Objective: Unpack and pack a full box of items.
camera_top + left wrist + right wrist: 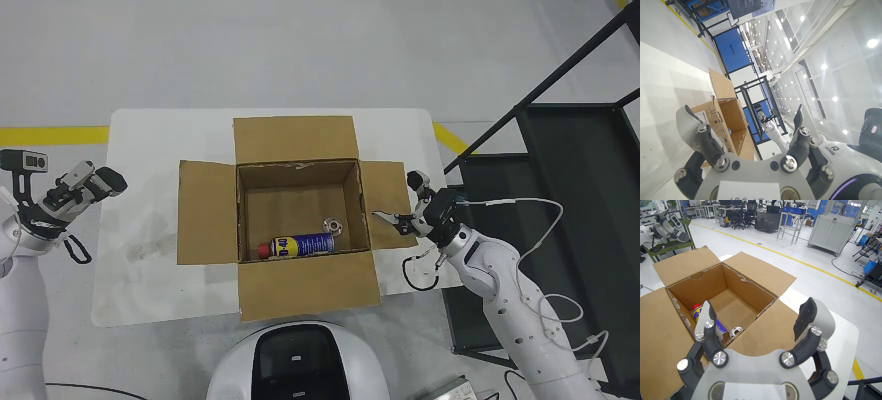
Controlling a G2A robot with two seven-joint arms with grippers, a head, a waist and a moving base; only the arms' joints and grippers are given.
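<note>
box: the cardboard box [295, 138] stands open on the white table [150, 140], with all four flaps folded outward.
spray can: a blue and yellow spray can [297, 245] lies on its side on the box floor, along the wall nearest my body, red cap toward the box's left wall.
metal ring: a small metal ring [331, 227] rests on the box floor just beside the can's right end, close to the right wall.
my left gripper: my left gripper [743, 114] hangs well apart from the box's left flap, jaws spread wide and holding nothing.
my right gripper: my right gripper [757, 309] sits over the outer edge of the box's right flap, jaws apart and holding nothing.
</note>
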